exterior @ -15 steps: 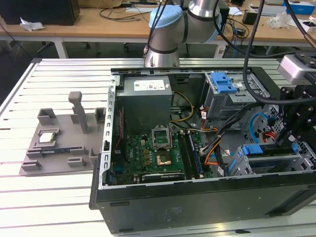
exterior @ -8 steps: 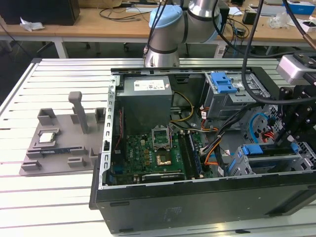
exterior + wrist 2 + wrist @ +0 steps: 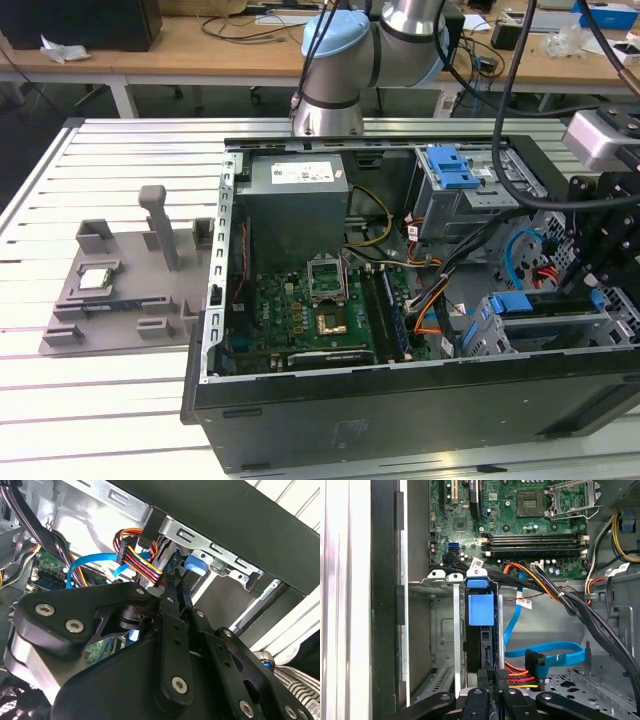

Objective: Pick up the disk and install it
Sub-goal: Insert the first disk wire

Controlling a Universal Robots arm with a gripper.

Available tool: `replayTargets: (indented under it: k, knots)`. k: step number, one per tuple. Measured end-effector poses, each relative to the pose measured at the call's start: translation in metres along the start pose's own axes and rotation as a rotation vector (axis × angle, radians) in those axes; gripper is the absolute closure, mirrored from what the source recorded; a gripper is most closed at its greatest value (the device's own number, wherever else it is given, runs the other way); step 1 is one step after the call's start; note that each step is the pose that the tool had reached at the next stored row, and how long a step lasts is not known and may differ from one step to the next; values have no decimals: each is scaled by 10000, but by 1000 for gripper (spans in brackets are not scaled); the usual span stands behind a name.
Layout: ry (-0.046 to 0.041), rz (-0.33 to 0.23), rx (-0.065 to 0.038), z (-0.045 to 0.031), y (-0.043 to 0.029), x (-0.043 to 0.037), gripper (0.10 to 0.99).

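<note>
Tray (image 3: pixel 110 300): on the bench at the exterior view's left, well apart from the work.
Disk (image 3: pixel 481 630): on edge in the drive cage (image 3: pixel 442 580), blue rail end outward, long axis running into the bay.
Pincer (image 3: pixel 492 676): pressed together on the power cable's plug at the disk's end.
Risk: cables (image 3: pixel 540 662) just beside could snag; a tilted disk may jam.

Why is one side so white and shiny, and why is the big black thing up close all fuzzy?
In the first wrist view, bright light washes out the slatted table beside the computer case. In the second wrist view, the pincer sits close to the camera, so its black body looks soft, and its tip is dark against the drive cage.
</note>
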State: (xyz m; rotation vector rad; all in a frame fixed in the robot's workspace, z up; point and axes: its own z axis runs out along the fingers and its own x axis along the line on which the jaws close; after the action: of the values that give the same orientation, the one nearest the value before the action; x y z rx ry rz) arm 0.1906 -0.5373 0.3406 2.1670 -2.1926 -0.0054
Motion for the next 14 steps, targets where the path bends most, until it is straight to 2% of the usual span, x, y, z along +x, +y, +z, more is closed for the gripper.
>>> replayTargets:
  k: [4, 12, 14]
  knots:
    - [-14, 50, 6, -41, 1, 5, 918]
    - [-69, 49, 7, -26, 2, 18, 918]
    - [-109, 47, 6, -25, 4, 16, 918]
